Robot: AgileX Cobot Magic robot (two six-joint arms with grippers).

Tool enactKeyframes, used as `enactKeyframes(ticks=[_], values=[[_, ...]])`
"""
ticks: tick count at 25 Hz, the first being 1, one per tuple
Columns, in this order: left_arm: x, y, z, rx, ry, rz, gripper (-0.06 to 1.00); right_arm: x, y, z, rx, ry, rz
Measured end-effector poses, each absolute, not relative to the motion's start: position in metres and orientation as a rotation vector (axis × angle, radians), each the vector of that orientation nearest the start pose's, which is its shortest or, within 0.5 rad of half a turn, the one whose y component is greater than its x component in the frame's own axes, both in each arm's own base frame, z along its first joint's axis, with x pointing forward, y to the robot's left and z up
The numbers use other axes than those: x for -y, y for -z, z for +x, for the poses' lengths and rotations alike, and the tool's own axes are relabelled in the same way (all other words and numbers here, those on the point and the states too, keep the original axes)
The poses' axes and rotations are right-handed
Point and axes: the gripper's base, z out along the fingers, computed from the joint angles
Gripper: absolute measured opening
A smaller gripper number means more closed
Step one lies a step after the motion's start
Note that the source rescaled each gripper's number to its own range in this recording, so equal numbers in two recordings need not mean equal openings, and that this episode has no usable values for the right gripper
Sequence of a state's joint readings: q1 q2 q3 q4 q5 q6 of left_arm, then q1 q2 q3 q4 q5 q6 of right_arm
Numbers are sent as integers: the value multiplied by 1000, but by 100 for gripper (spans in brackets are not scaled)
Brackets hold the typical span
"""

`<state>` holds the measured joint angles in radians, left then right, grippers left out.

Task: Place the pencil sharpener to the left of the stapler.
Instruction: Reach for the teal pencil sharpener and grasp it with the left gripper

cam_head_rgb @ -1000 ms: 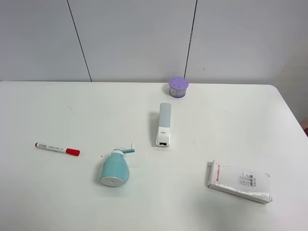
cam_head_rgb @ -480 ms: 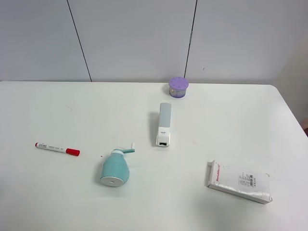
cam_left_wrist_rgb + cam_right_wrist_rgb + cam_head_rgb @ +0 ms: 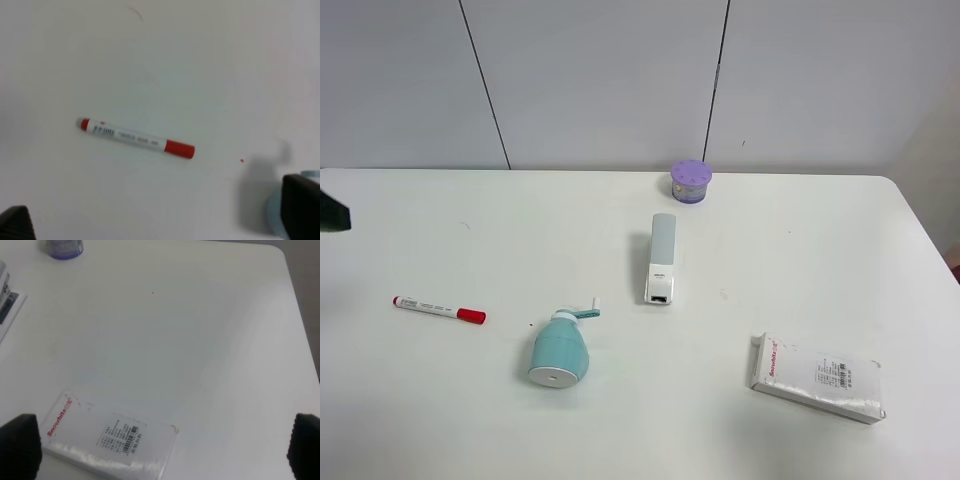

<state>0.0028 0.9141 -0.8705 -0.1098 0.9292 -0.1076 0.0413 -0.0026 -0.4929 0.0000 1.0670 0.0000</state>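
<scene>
The light-teal pencil sharpener lies on its side on the white table, left of and nearer than the stapler, its white round end facing the front edge. Only a sliver of this pencil sharpener shows in the left wrist view, beside one finger. The white stapler with its grey-blue top lies mid-table, pointing front to back, and its end appears in the right wrist view. My left gripper hangs open above the table near the red marker. My right gripper is open above the white packet.
A white marker with a red cap lies at the left. A purple round jar stands behind the stapler. A white packet with red print lies at the front right. A dark part of the left arm shows at the left edge.
A dark part of the left arm has come into the exterior view at the left edge. The objects on the table have not moved.
</scene>
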Motion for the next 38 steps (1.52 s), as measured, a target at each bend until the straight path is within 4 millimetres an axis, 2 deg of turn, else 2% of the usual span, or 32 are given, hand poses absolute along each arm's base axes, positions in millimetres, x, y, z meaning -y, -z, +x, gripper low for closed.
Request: enactKeyframes(ticks=[3,6,11,16,26,35,38], values=[[27,-340,194,-2475,193,-120,100,0,-275,-5,-2055,-26,-42],[57,-336,212,-2508,255,-76,100,0,-275,-5,-2055,-26,-42],[108,-315,219,-2608,390,29,100,0,-275,-5,-2055,-26,-42],[140,-292,222,-2722,501,94,100,0,-275,-5,-2055,-26,-42],[165,-253,237,-2847,576,163,100,0,-275,-5,-2055,-26,-42],[172,-213,212,-2909,535,200,100,0,-275,-5,-2055,-26,-42],[174,-206,206,-2917,517,193,100,0,-275,-5,-2055,-26,-42]])
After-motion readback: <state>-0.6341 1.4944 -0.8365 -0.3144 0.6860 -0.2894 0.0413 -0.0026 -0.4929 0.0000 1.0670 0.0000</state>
